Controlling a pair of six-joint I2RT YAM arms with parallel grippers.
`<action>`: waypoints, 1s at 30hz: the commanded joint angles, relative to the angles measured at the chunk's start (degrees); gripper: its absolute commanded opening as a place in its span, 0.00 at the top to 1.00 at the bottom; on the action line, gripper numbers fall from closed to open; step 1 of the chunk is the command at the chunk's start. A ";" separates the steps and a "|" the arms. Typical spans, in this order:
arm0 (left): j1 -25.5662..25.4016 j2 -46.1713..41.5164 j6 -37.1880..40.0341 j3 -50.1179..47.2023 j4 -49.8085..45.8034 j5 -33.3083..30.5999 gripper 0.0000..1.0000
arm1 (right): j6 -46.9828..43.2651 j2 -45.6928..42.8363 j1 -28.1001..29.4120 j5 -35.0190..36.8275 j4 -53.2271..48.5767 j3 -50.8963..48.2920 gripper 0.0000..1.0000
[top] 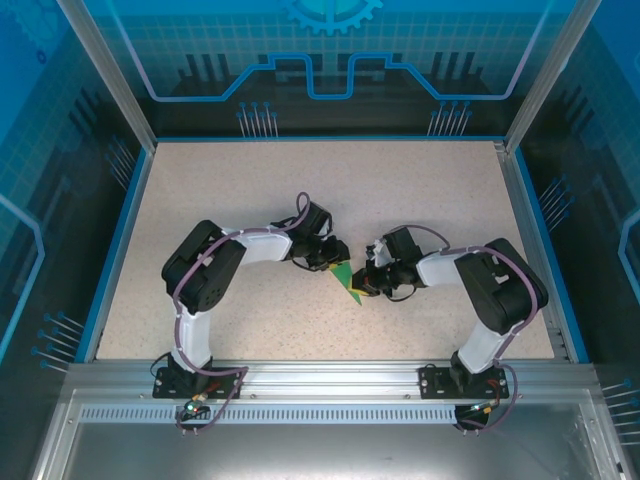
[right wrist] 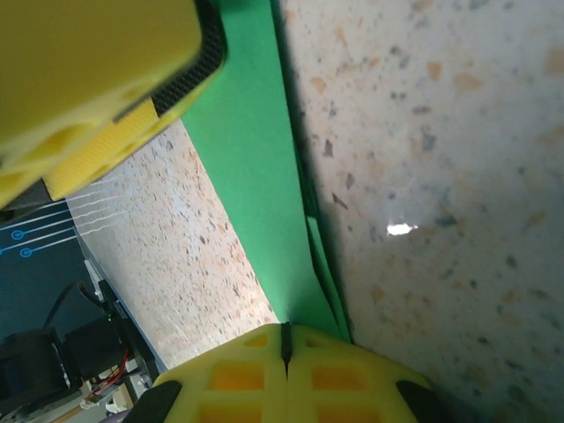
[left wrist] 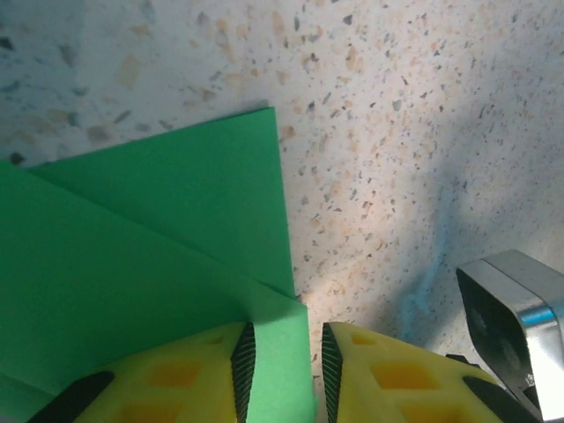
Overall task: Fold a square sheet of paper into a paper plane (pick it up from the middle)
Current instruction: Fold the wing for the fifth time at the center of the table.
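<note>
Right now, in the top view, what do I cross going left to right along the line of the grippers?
left arm → left gripper → paper → right gripper, shut on the paper → right arm

A wide bare band of the speckled beige tabletop [top: 400, 190] is left open from 10 to 2 o'clock of the centre, up to the blue transparent enclosure walls [top: 330, 60]. The centre is blocked: the left gripper [top: 335, 264] and right gripper [top: 366, 285] are positioned tip to tip over the bright green folded paper sheet [top: 346, 281], with almost no passage between them. Access from 9 o'clock is barred by the white-and-black left arm [top: 205, 270], and from 3 o'clock by the matching right arm [top: 495, 285]. A narrow bare strip is left at 6 o'clock, bounded by the aluminium base rail [top: 330, 378].
</note>
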 commanded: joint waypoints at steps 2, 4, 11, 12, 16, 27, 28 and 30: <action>0.12 0.40 0.25 -2.28 -0.50 -1.23 0.70 | -0.16 -3.14 1.70 1.02 -6.17 3.04 1.00; 0.08 0.22 0.17 -3.03 -0.22 -1.34 0.70 | -0.37 -2.68 2.38 1.85 -7.08 4.69 1.00; 0.05 0.22 -0.24 -3.72 0.53 -1.25 0.70 | 0.64 3.70 2.98 3.54 -6.26 7.11 1.00; 0.13 0.22 -0.16 -3.80 0.49 -1.25 0.70 | 0.54 4.01 2.98 4.48 -6.55 6.76 1.00; 0.08 0.04 -0.52 -4.45 0.90 -1.76 0.71 | -1.52 5.24 2.98 6.84 -10.30 6.12 1.00; 0.19 0.47 -0.54 -4.68 0.31 -2.56 0.71 | -4.27 -4.03 3.24 3.61 -11.41 2.75 0.99; 0.15 0.48 -0.55 -4.64 0.32 -2.65 0.71 | -4.96 -3.87 3.41 3.54 -12.25 2.94 0.98; 0.16 0.59 -0.68 -4.44 0.28 -2.56 0.71 | -6.21 -2.41 3.61 3.98 -14.33 3.36 0.98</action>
